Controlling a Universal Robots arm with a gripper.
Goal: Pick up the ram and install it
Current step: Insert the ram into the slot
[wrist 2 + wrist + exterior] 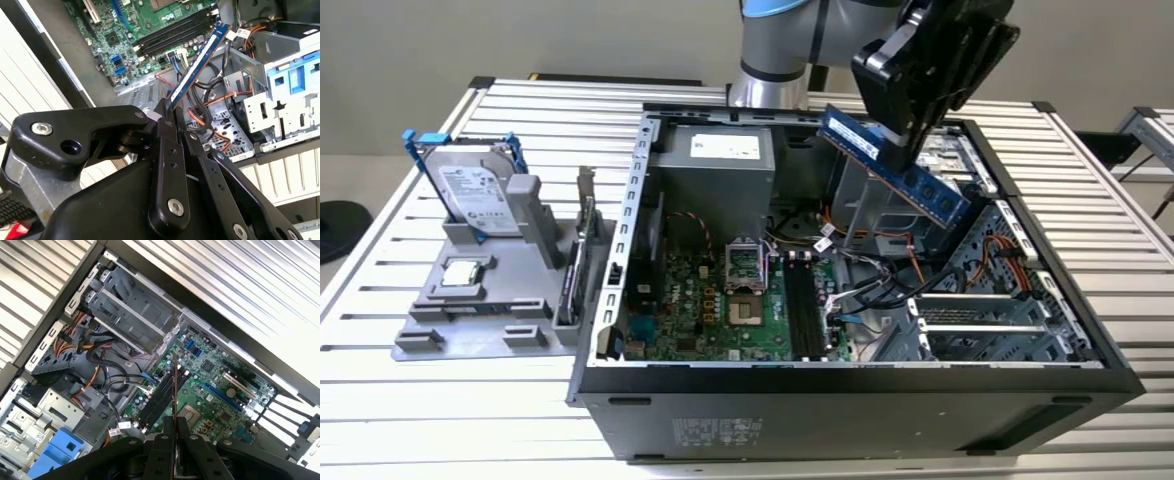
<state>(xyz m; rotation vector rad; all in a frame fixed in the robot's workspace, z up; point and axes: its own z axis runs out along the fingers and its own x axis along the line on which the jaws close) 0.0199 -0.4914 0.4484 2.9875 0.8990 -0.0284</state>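
On the exterior view's left, the hard drive (474, 195) stands in a grey holder (480, 310) on the worktop (400, 420). At centre, the open case (854, 405) shows the long black slots (801, 312). Rightward, above the cables (881, 290), the tool (891, 128) pinches the ram (914, 175) near its middle, tilted in mid-air. A good seating likely needs its edge level and parallel to a slot, clear of those cables.

ram (199, 60) end apparently behind gripper (167, 111)
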